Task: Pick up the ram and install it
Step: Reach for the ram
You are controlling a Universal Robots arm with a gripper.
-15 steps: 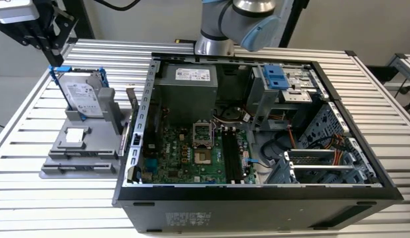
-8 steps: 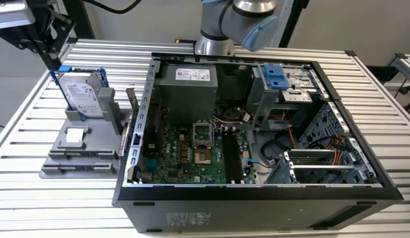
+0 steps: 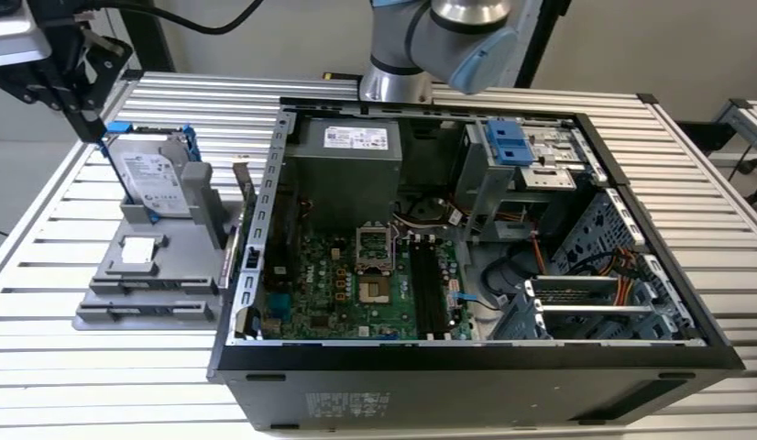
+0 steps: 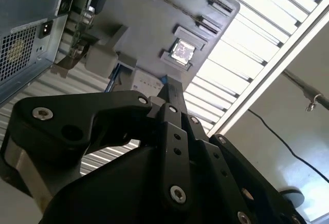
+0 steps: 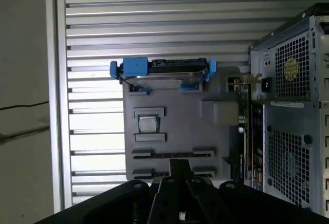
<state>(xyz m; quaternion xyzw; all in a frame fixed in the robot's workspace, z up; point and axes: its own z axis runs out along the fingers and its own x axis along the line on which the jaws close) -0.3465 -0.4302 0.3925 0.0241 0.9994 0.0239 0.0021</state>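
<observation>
Slatted table [image 5: 154, 23], pincer [image 5: 180, 164] above grey tray [image 5: 211, 142]

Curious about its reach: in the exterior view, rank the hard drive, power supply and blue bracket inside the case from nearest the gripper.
From the gripper:
1. The hard drive, just under it, outside the case.
2. The power supply, inside, toward the exterior view's left.
3. The blue bracket, inside, toward the exterior view's right.

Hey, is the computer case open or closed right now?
Open. The computer case lies on its side with the upward face uncovered, so the motherboard and power supply show.
</observation>
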